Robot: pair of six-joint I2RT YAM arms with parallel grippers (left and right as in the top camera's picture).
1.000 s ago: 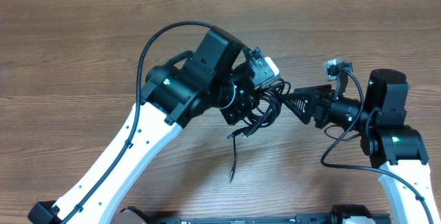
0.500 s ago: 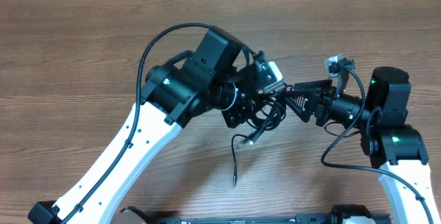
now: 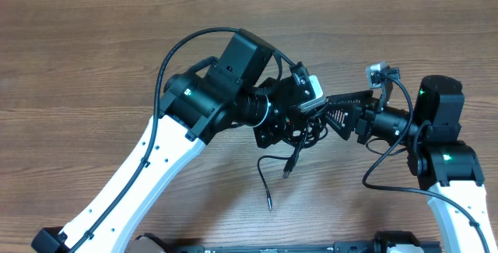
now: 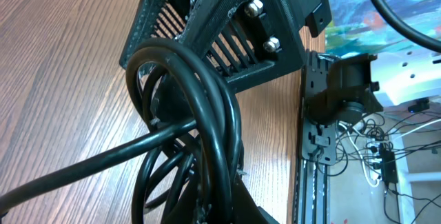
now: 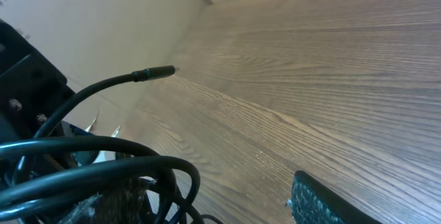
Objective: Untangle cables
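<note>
The cables (image 3: 296,140), over the table (image 3: 93,50) well inside its far edge, pinched by closed left gripper (image 3: 302,117); right gripper (image 3: 331,111) gaping alongside.

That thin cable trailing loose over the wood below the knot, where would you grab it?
Grip the tail just behind its plug end, coming from above. That stretch runs nearly straight and alone over the table, clear of the clump, so the open right pincer could likely straddle it crosswise and draw it free.
</note>
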